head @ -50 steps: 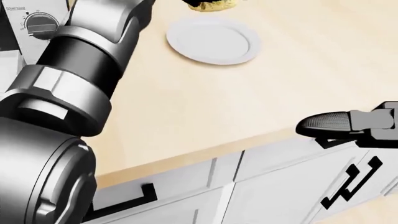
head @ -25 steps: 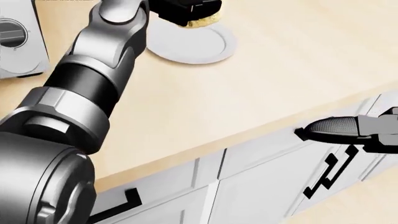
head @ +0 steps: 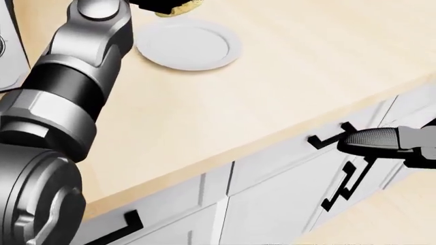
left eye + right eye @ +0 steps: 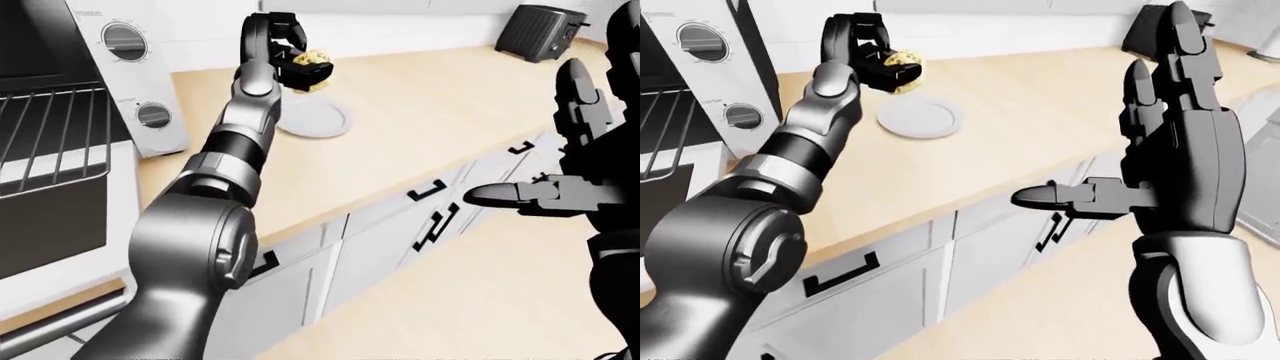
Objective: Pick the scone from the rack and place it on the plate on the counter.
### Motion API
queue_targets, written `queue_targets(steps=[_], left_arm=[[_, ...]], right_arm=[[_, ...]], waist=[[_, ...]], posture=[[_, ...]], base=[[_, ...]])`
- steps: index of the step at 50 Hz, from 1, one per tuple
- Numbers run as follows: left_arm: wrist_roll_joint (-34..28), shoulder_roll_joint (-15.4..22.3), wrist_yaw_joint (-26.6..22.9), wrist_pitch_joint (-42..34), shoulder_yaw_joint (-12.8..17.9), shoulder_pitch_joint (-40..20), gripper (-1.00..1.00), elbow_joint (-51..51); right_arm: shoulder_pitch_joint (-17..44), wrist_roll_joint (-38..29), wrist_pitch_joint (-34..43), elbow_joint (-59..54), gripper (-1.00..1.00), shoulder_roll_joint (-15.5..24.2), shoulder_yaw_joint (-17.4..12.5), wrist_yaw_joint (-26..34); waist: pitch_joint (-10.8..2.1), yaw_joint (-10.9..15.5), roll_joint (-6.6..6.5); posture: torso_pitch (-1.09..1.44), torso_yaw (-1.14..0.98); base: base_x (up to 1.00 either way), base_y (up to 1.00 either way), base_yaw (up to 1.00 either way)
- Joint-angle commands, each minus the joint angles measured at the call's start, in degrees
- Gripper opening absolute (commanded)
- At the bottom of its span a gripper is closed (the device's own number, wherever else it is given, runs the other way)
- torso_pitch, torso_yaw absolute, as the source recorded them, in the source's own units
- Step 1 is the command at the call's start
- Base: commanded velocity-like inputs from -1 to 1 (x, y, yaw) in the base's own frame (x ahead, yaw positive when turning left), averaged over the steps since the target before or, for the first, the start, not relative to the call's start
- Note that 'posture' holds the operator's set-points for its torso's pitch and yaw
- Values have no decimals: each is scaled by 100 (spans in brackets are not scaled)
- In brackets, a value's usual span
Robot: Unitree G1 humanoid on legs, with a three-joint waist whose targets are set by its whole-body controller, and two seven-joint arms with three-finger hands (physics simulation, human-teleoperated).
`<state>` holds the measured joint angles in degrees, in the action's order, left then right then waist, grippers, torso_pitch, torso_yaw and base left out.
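- Head view: your yellow crumbly scone (image 3: pixel 178 7) is cut by the top edge, only a sliver shows; the black left hand (image 3: pixel 153 4) on it is nearly all out of frame.
- Eye views: black fingers (image 4: pixel 862 41) cover approx. half the scone, so you can't judge its full shape.
- Round white plate (image 4: pixel 313 118): its left rim is hidden behind your grey left forearm (image 4: pixel 245 127) in the left-eye view.
- Black right hand (image 3: pixel 388 140): head view shows just one fingertip, rest is past the right edge.
- White toaster oven w/ wire rack (image 4: pixel 45 135): cut by the left edge; label text by the knobs too small to read.
- Dark toaster (image 4: pixel 545 30): partly behind your right fingers.
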<state>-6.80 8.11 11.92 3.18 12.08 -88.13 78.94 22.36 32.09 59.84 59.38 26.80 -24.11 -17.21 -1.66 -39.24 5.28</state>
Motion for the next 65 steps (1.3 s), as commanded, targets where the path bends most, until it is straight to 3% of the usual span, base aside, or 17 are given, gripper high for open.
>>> queue_targets(steps=[1, 19, 36, 47, 56, 65], left_arm=[[-16, 63, 59, 158, 11, -227, -100, -229], [-29, 353, 274, 111, 81, -85, -100, -232], [-79, 592, 621, -14, 137, 42, -100, -219], [-18, 737, 637, -102, 238, 110, -100, -213], [-176, 813, 562, -70, 191, 162, -100, -182], [-307, 912, 693, -111, 268, 206, -100, -161]], right_arm=[[105, 25, -170, 62, 100, 96, -61, -91], [228, 744, -97, 62, 100, 510, -157, -641], [348, 455, 30, 62, 100, 352, -56, -459], [320, 686, -3, 62, 100, 465, -102, -611], [311, 778, -20, 62, 100, 532, -59, -728], [488, 455, 156, 62, 100, 355, 5, -505]], waist=[[-133, -21, -1], [-114, -362, 14], [-112, -737, -6], [-110, -977, -20], [-113, -1091, -30], [-117, -1172, -55]], posture=[[0, -73], [0, -82], [0, -90], [0, -95], [0, -95], [0, -95]], base=[[0, 0, 0], [0, 0, 0], [0, 0, 0], [0, 0, 0], [0, 0, 0], [0, 0, 0]])
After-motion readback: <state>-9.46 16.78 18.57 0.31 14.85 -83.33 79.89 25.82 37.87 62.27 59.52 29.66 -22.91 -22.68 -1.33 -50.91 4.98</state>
